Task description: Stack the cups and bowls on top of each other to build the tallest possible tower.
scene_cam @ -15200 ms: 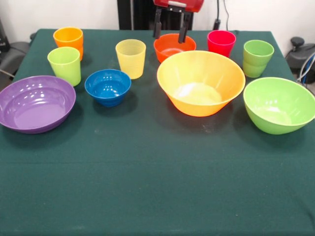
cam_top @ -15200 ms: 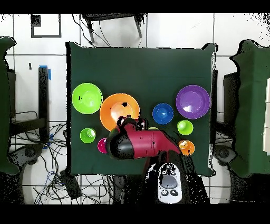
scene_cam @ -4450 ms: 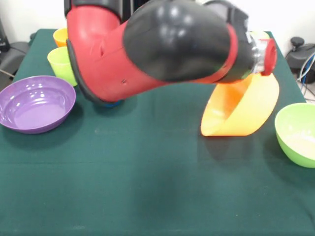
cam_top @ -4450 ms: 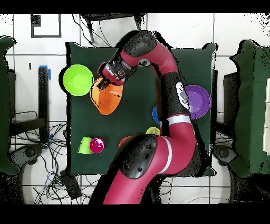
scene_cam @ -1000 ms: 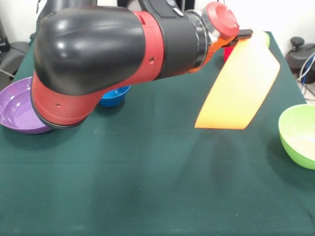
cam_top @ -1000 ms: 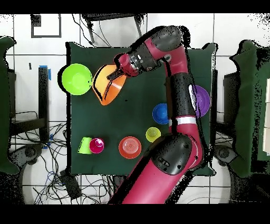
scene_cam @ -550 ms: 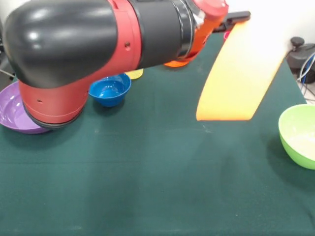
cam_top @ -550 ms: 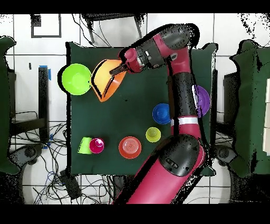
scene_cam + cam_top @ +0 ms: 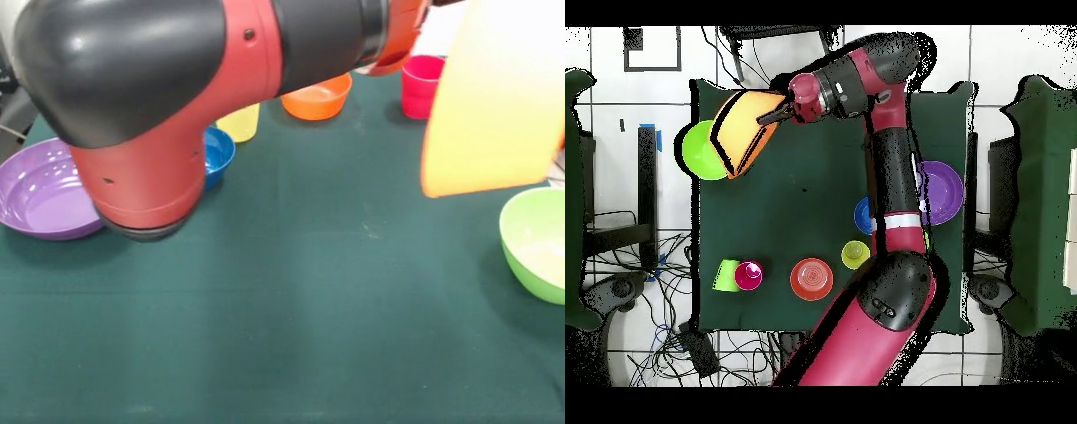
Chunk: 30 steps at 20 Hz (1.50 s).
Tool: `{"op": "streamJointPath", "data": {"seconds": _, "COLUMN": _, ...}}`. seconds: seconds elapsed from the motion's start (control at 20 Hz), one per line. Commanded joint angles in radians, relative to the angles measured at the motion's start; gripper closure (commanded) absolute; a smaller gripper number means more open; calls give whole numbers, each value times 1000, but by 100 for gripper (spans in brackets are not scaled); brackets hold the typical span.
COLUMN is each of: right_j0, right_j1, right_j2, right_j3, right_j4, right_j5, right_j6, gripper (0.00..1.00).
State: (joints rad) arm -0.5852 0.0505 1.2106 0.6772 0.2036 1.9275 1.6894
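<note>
My gripper is shut on the rim of the large orange-yellow bowl, which hangs tilted in the air and partly over the large green bowl. From the front, the orange-yellow bowl hangs above the green bowl at the right. The purple bowl sits at the left, and the blue bowl is partly hidden by my arm. At the back stand the yellow cup, red-orange bowl and red cup. A green cup lies on its side beside the red cup.
My arm stretches across the table and fills the upper left of the front view, hiding whatever stands behind it. The dark green tablecloth covers the table. Cables and chairs lie around the table in the overhead view.
My gripper has carried the orange-yellow bowl higher and sideways, so it now hangs partly over the large green bowl. The large green bowl, the red cup and the green cup beside it have also moved.
</note>
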Motion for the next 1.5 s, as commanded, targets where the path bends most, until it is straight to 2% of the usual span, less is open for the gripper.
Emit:
{"op": "streamJointPath", "data": {"seconds": 0.05, "right_j0": 62, "right_j1": 61, "right_j2": 122, "right_j3": -97, "right_j4": 61, "right_j5": -54, "right_j6": -507, "gripper": 100}}
{"op": "streamJointPath", "data": {"seconds": 0.35, "right_j0": 83, "right_j1": 86, "right_j2": 160, "right_j3": -135, "right_j4": 67, "right_j5": -98, "right_j6": -612, "gripper": 100}}
{"op": "streamJointPath", "data": {"seconds": 1.2, "right_j0": 97, "right_j1": 135, "right_j2": 205, "right_j3": -158, "right_j4": 90, "right_j5": -147, "right_j6": -804, "gripper": 100}}
{"op": "streamJointPath", "data": {"seconds": 1.5, "right_j0": 96, "right_j1": 150, "right_j2": 214, "right_j3": -161, "right_j4": 103, "right_j5": -133, "right_j6": -826, "gripper": 100}}
